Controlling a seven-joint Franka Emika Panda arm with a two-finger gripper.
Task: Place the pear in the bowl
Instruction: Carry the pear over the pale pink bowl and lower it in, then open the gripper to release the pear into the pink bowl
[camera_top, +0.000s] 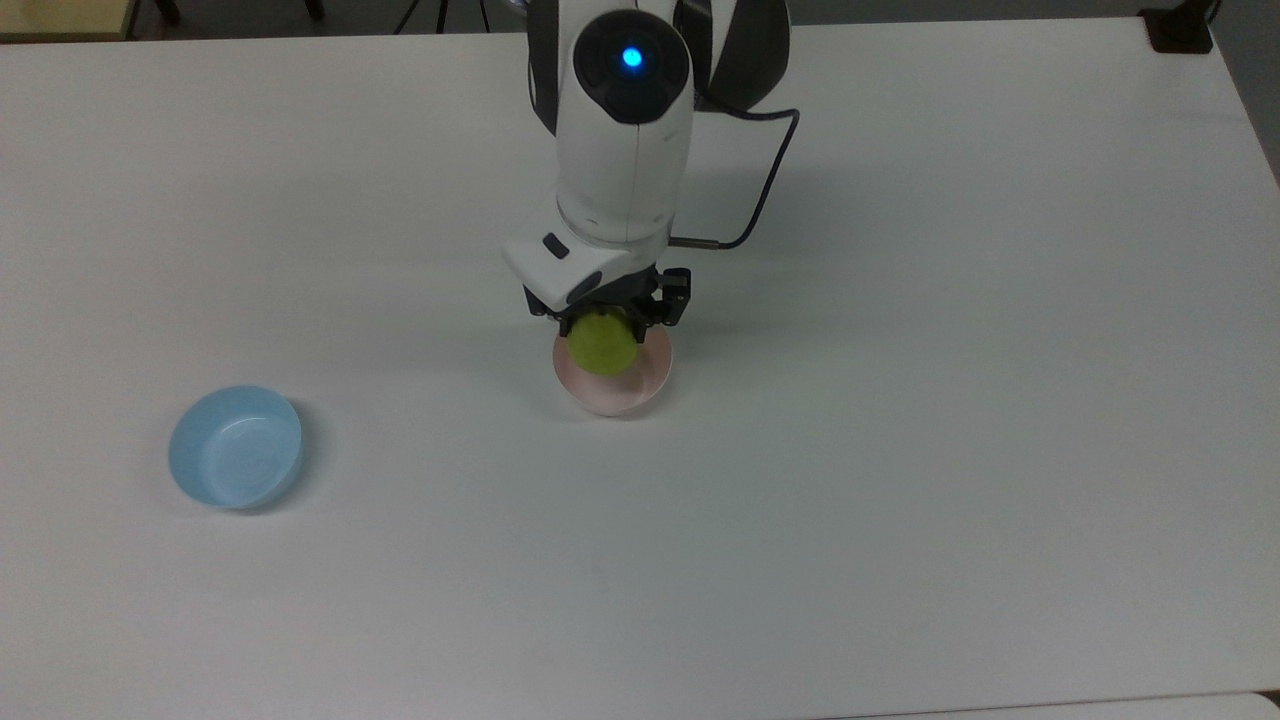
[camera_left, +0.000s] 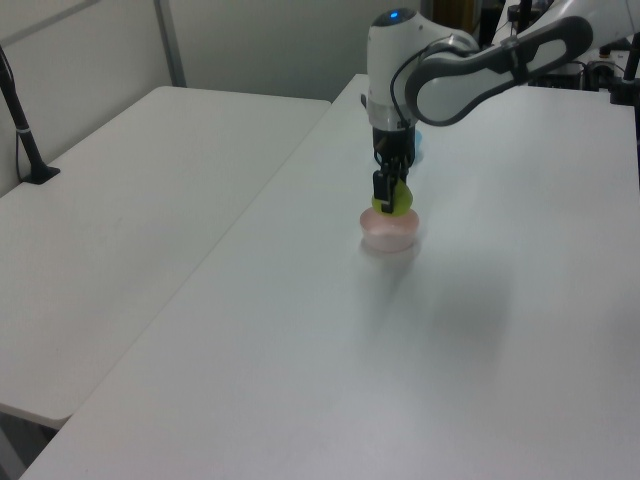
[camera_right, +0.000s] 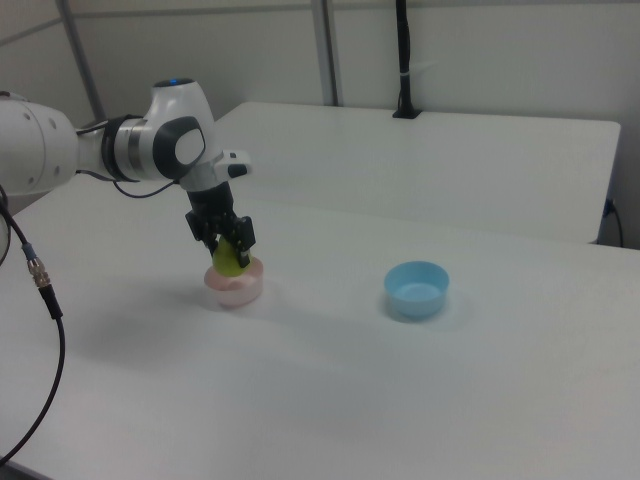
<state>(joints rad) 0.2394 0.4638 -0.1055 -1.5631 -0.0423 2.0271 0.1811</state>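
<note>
Gripper (camera_top: 603, 322) clamped tight on the pear (camera_top: 602, 345), fruit hanging just over the pink bowl (camera_top: 640, 392). The bowl sits mid-way on a plain white table (camera_top: 900, 450), and the light blue bowl (camera_top: 236, 446) stands well apart toward the top view's left. A second white table (camera_left: 130, 210) butts alongside in the left view, pale wall panels (camera_right: 480, 55) behind.
</note>
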